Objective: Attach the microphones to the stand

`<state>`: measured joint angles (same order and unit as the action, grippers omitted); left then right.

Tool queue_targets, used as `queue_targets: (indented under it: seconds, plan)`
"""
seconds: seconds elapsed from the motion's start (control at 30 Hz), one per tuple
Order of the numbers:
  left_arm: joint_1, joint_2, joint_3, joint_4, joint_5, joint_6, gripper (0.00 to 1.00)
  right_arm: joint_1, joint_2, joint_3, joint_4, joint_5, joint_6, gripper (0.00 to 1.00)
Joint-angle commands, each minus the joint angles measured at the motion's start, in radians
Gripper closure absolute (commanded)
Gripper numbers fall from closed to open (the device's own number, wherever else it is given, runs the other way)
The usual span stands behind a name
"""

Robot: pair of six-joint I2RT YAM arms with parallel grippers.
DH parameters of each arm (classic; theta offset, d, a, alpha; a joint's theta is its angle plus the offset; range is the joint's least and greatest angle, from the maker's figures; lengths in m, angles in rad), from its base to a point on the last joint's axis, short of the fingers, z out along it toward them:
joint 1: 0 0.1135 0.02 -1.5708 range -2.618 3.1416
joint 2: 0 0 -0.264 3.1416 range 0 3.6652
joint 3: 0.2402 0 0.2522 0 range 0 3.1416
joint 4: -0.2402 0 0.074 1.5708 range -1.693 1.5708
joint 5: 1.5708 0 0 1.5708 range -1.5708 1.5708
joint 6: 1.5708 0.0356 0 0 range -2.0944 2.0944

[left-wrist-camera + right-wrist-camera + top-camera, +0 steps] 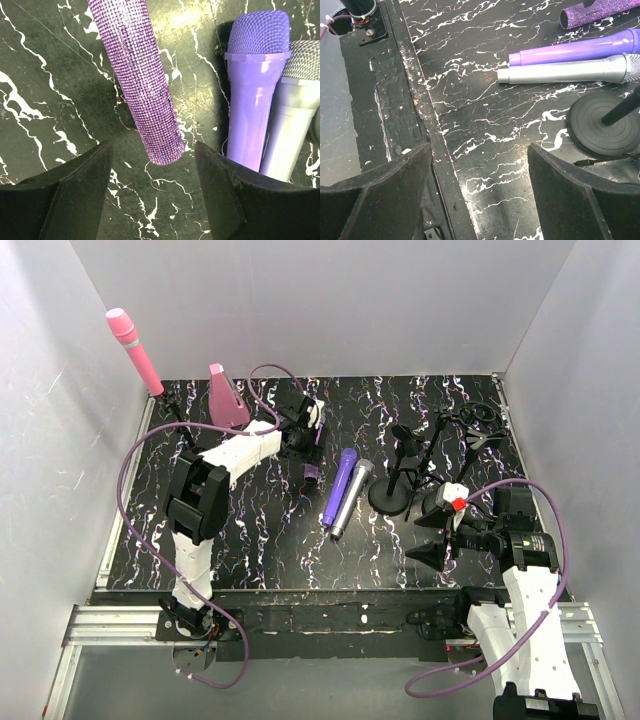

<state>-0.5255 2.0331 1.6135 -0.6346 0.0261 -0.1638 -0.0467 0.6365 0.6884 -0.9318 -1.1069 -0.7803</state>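
Hovering at the butt end of the glittery purple microphone point(140, 75), which lies toward the far edge of the table point(260, 530), the left gripper point(152, 147) has its jaws apart, empty. Pickup seems the step in hand: next, straddle the barrel and close. The right gripper point(480, 150) is spread, empty.

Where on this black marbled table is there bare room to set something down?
Bare mat lies near the front edge, between the left arm and the plain purple microphone beside the silver-grey microphone; also at the far middle, behind them. Crowded: the right, around the black round-based stands and right gripper.
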Motion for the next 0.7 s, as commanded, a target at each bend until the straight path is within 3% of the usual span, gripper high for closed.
queue_targets:
  seconds: [0.0,0.67]
  plan:
    - [0.002,-0.080,-0.003,0.027,0.020,0.012,0.34,-0.007,-0.001,-0.012,0.025,-0.028,0.007,0.15]
    - [0.002,-0.094,-0.023,0.038,0.040,0.017,0.32,-0.010,0.000,-0.012,0.025,-0.030,0.006,0.15]
